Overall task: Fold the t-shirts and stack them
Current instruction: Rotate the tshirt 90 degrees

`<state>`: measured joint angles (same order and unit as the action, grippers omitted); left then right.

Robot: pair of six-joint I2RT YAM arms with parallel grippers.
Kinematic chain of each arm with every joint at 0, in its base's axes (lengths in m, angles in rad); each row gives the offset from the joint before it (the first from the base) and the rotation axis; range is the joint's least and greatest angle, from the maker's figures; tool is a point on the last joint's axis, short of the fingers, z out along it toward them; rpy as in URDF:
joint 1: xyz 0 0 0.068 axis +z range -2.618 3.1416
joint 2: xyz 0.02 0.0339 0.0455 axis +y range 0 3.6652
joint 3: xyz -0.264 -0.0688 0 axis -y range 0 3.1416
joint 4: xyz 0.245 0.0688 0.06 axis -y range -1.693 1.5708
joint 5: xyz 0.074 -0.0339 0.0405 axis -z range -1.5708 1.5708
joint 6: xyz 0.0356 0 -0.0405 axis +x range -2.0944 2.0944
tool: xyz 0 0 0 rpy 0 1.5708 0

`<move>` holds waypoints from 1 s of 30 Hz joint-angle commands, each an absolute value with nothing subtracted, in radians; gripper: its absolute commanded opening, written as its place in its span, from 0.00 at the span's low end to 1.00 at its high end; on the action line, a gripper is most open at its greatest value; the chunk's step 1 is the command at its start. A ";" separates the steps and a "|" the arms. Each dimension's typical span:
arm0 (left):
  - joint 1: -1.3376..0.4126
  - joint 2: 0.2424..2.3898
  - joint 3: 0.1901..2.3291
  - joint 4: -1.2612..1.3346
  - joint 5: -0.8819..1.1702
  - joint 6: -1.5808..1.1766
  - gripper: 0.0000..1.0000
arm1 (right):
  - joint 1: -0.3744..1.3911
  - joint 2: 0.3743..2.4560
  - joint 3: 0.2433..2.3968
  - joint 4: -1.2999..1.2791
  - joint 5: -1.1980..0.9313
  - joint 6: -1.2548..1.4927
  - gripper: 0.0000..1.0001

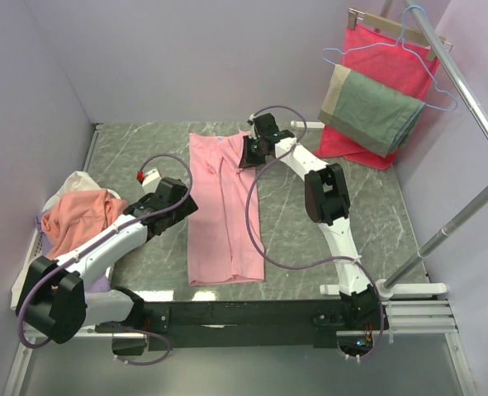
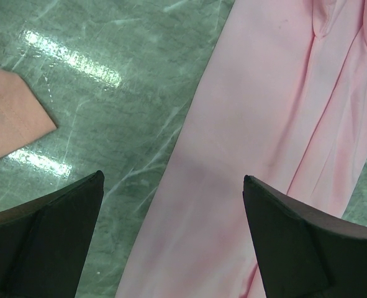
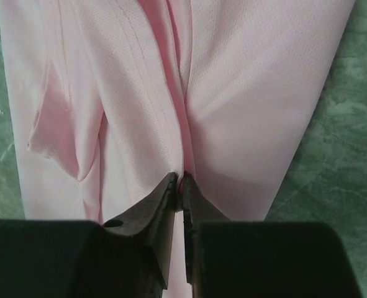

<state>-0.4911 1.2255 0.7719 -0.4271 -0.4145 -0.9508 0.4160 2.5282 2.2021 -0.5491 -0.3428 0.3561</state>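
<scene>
top external, pink t-shirt (image 1: 224,210) folded lengthwise, creased

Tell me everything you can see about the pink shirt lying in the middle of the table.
The pink t-shirt is plain light pink, a soft, finely textured cloth. It lies flat on the green marbled table as a long narrow strip, sides apparently folded inward, running away from the arms. The right gripper pinches a lengthwise ridge near its far end; the left gripper hangs open over its left edge.
</scene>
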 commanded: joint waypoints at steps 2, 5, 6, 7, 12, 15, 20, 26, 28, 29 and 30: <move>-0.486 1.209 0.762 -0.405 -0.397 -0.942 0.99 | 0.423 2.465 2.175 -0.480 -0.399 0.333 0.14; -0.485 1.215 0.759 -0.399 -0.390 -0.945 0.99 | 0.452 2.430 2.161 -0.465 -0.403 0.313 0.15; -0.485 1.216 0.759 -0.397 -0.388 -0.945 0.99 | 0.460 2.422 2.161 -0.463 -0.402 0.307 0.16; -0.485 1.218 0.759 -0.396 -0.384 -0.945 0.99 | 0.469 2.419 2.166 -0.468 -0.399 0.292 0.16; -0.485 1.215 0.744 -0.385 -0.379 -0.948 0.99 | 0.535 2.427 2.209 -0.506 -0.379 0.244 0.20; -0.485 1.213 0.739 -0.384 -0.376 -0.953 0.99 | 0.561 2.442 2.217 -0.520 -0.393 0.235 0.22; -0.485 1.226 0.729 -0.373 -0.373 -0.957 0.99 | 0.587 2.433 2.177 -0.512 -0.436 0.210 0.37; -0.485 1.255 0.739 -0.371 -0.367 -0.954 0.99 | 0.578 2.338 2.053 -0.440 -0.332 0.202 0.58; -0.485 1.255 0.738 -0.370 -0.370 -0.953 0.99 | 0.562 2.274 1.959 -0.341 -0.286 0.245 0.62; -0.483 1.250 0.732 -0.367 -0.370 -0.951 0.99 | 0.537 2.261 1.944 -0.318 -0.264 0.258 0.63; -0.483 1.244 0.730 -0.361 -0.368 -0.950 0.99 | 0.526 2.253 1.942 -0.296 -0.256 0.268 0.63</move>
<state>-0.4877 1.2556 0.7345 -0.3965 -0.3717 -0.9546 0.5884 2.4027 1.9823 -0.4412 -0.3580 0.2279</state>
